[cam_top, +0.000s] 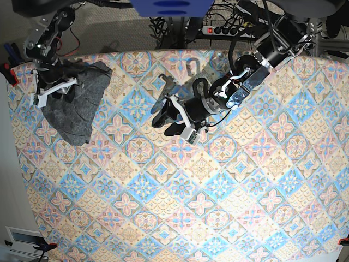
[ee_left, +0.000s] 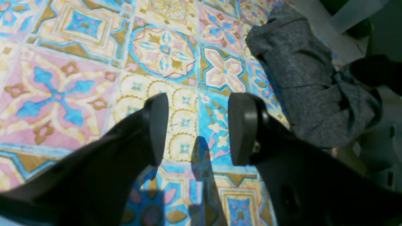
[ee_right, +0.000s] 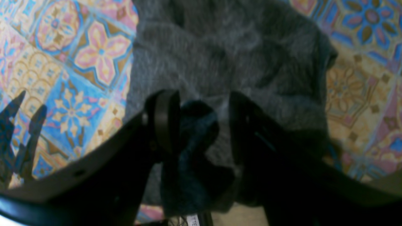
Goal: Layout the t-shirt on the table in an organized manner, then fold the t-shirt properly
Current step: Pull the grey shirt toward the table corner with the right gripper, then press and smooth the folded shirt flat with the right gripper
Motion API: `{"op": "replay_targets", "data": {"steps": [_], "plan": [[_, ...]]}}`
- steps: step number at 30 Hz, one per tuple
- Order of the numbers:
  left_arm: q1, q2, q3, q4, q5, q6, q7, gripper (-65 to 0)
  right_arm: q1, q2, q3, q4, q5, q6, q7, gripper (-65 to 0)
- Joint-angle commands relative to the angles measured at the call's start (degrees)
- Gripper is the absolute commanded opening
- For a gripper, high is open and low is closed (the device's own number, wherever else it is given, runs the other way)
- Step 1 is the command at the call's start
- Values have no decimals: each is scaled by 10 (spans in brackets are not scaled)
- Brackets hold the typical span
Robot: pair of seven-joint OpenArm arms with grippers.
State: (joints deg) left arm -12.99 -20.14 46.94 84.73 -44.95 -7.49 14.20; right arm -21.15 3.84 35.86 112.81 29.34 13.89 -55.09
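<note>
The dark-grey t-shirt [cam_top: 76, 106] lies crumpled near the table's [cam_top: 218, 207] far left corner. My right gripper [cam_top: 56, 91] hangs over its left part. In the right wrist view that gripper [ee_right: 201, 124] is open, with a raised fold of the t-shirt [ee_right: 226, 56] standing between its fingers and resting against the left finger [ee_right: 165, 121]. My left gripper [cam_top: 162, 124] is over the bare table about mid-width, well to the right of the garment. In the left wrist view it [ee_left: 198, 128] is open and holds nothing, with the t-shirt [ee_left: 301, 72] off to its upper right.
A power strip and cables [cam_top: 218, 27] lie on the floor beyond the table's left edge. The table's left edge [cam_top: 12, 109] runs close beside the t-shirt. Patterned cloth [ee_left: 78, 78] stretches out under the left gripper.
</note>
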Motion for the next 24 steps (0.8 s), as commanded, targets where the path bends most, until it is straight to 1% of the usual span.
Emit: {"op": "replay_targets", "data": {"steps": [1,4,9,12,16,18,20,24], "plan": [[-13,0,-5,10,-2,-6,-14,-351,-15,6,3,1,3,2,8,-408],[-13,0,-5,10,-2,-6,-14,-351,-25,6,3,-6,-4,2,9,-408],[-13,0,-5,10,-3,-6,-14,-351,-33,3,9,-9,-60,2,8,-408],[-11,0,-5,10,-3,-6,-14,-351,-34,0,34,-9,-88,0,8,-408],[-9,0,-5,10,-3,-6,-14,-351,-32,-41,98,-9,-125,0,8,-408],[-8,0,-4,10,-3,-6,-14,-351,-30,-57,140,-9,-152,0,8,-408],[-8,0,-4,10,-4,-6,-14,-351,-30,-62,164,-8,-168,0,8,-408],[-8,0,-4,11,-4,-6,-14,-351,-32,-63,165,-3,-168,0,8,-408]]}}
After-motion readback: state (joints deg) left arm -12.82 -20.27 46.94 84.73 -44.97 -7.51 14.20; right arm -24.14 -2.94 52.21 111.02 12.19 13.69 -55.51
